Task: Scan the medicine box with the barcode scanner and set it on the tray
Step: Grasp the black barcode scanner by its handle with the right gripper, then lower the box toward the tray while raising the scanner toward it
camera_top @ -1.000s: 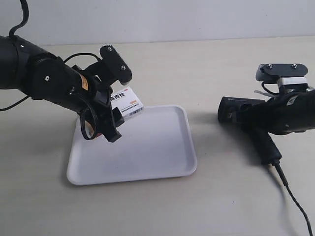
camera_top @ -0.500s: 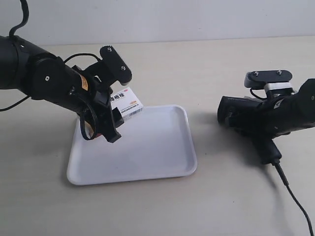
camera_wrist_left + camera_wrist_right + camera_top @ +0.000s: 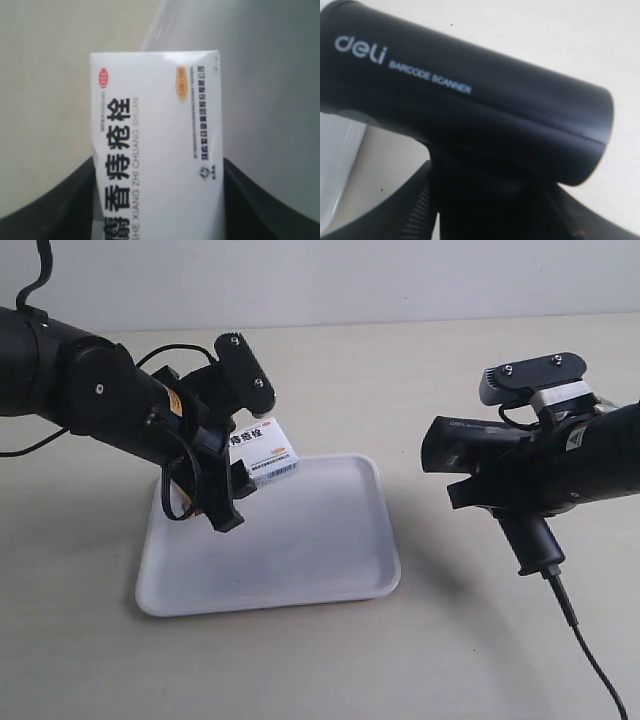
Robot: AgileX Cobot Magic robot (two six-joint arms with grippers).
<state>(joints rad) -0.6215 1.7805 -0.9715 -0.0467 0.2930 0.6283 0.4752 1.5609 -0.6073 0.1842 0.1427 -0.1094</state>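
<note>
The medicine box (image 3: pixel 264 450) (image 3: pixel 157 145), white with black Chinese lettering, hangs tilted above the back left part of the white tray (image 3: pixel 320 540) (image 3: pixel 270 90). My left gripper (image 3: pixel 238 472) (image 3: pixel 158 210) is shut on it, a dark jaw on each side of the carton. The black barcode scanner (image 3: pixel 470 450) (image 3: pixel 470 100) is lifted off the table to the right of the tray, its blocky head pointing toward the box. My right gripper (image 3: pixel 520 490) (image 3: pixel 487 200) is shut on its handle. The scanner's cable (image 3: pixel 585 640) trails down to the front right.
The beige tabletop (image 3: pixel 420 370) lies all around the tray. The tray's right rim (image 3: pixel 390 530) lies between the two arms. A white edge, possibly the tray (image 3: pixel 335 160), shows in the right wrist view beside the scanner.
The right arm lifted the scanner off the table and swung its head up and toward the tray. The left arm shifted the box slightly right.
</note>
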